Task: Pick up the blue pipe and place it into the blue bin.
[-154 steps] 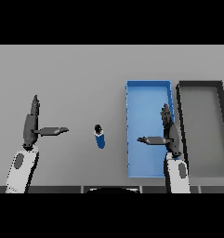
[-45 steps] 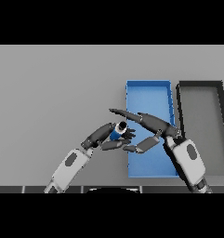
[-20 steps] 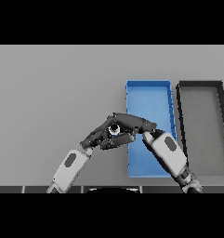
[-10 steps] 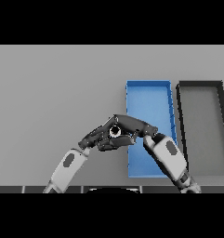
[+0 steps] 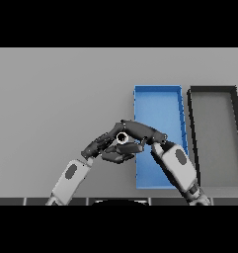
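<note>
The blue pipe point(image 5: 122, 138) shows end-on as a pale ring, held above the table just left of the blue bin point(image 5: 158, 101). My left hand point(image 5: 101, 146) comes in from the lower left, its fingers curled under and round the pipe. From the lower right, my right hand point(image 5: 142, 131) lays its fingers over the top of the pipe and pinches it from the bin side. Most of the pipe's body is hidden between the two hands.
A black bin point(image 5: 213, 133) stands right of the blue bin, their long sides almost touching. My right forearm point(image 5: 177, 165) crosses the blue bin's near right corner. The grey table point(image 5: 56, 99) stretches away to the left and back.
Early on the hands were apart and the pipe lay on the table. Over the last second the left hand's thumb has opened away from the pipe; both hands have barely shifted.
</note>
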